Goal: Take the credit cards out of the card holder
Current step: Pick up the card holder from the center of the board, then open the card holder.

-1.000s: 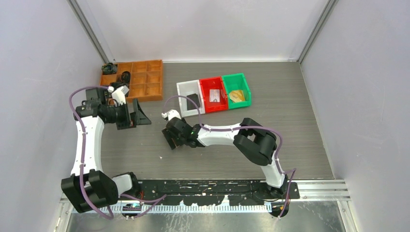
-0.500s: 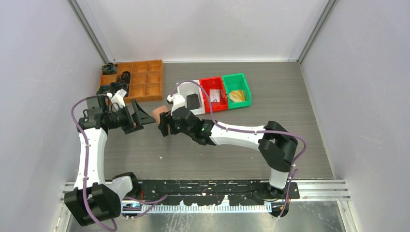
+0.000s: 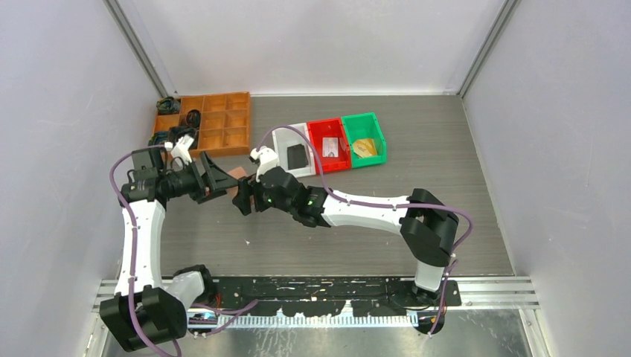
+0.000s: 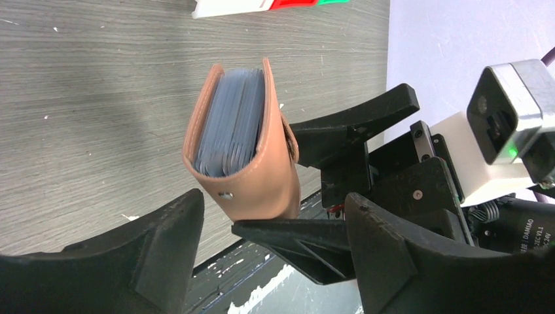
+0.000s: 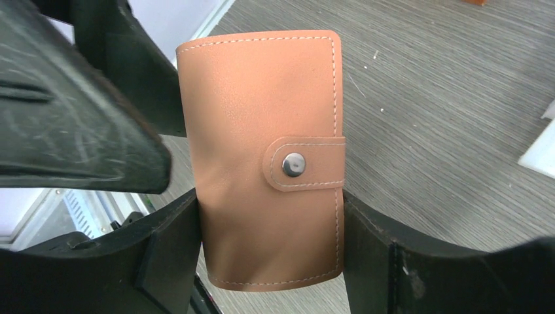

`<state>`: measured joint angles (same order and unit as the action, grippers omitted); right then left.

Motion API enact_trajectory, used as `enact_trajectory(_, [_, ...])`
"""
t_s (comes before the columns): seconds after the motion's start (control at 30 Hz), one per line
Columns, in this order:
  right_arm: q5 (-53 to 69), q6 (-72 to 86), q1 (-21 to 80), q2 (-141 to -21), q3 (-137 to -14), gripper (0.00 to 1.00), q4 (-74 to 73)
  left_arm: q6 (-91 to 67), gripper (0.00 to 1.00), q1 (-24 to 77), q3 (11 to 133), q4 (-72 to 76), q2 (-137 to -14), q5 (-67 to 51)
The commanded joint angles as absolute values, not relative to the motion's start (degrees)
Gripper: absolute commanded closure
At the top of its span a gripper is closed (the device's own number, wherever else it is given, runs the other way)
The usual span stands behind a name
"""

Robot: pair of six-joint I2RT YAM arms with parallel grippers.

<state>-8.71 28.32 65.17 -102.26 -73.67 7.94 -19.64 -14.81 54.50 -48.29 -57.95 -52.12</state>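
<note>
At the far-left corner of the desk sits a wooden tray [image 3: 223, 130] of small compartments. Just in front of it, over the left half of the desk, the left gripper [image 4: 273, 199] hangs with jaws spread wide, holding nothing. The step in hand looks like a bracing grip. The left jaws should close squarely on the free end of the holder [image 5: 262, 131], clear of the tab [image 5: 304, 163]. The other arm should ease off to undo the snap only once that hold is firm, since a skewed pinch on smooth leather may let it twist out.

The holder is lifted off the desk, folded shut, with the tab snapped across its front. Its free end stands in the gap between the left jaws and appears to touch neither. Grey pockets [image 4: 232, 124] show at one side; whether cards sit in them cannot be told. The right gripper [image 5: 271, 229], reaching in from the right, is clamped on the holder's long edges below the tab.

Toward the far edge, right of centre, stand a white bin [image 3: 279, 149], a red bin [image 3: 325, 123] with what looks like a pale card [image 3: 332, 149], and a green bin [image 3: 382, 141] with a yellowish object [image 3: 364, 147].
</note>
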Motion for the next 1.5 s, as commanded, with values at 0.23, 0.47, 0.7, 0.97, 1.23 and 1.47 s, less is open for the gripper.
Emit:
enact_trajectory(0.23, [-8.5, 28.7, 65.9, -99.1, -78.0, 0.28, 16.5, -21.2, 0.60, -15.3, 54.2, -45.4, -58.8, -55.8])
enact_trajectory(0.47, [-6.6, 30.1, 65.8, -96.0, -76.6, 0.07, 14.4, -19.2, 0.87, -15.2, 57.1, -47.1, -59.8, -54.4])
enact_trajectory(0.7, [-10.6, 32.7, 62.9, -86.8, -75.7, 0.14, 2.5, -16.9, 0.91, -15.2, 58.7, -46.4, -58.7, -50.9])
enact_trajectory(0.97, [-14.5, 33.5, 64.8, -89.8, -84.3, 0.27, -11.2, -14.5, 0.91, -15.2, 58.8, -44.7, -55.2, -50.7])
enact_trajectory(1.23, [-19.7, 29.4, 67.9, -96.1, -91.6, 0.32, -16.3, -13.5, 0.92, -15.2, 59.7, -46.2, -54.4, -52.0])
enact_trajectory(1.47, [-21.4, 28.0, 68.1, -99.5, -94.7, 0.39, -17.0, -13.6, 0.93, -15.2, 59.3, -47.0, -53.6, -52.8])
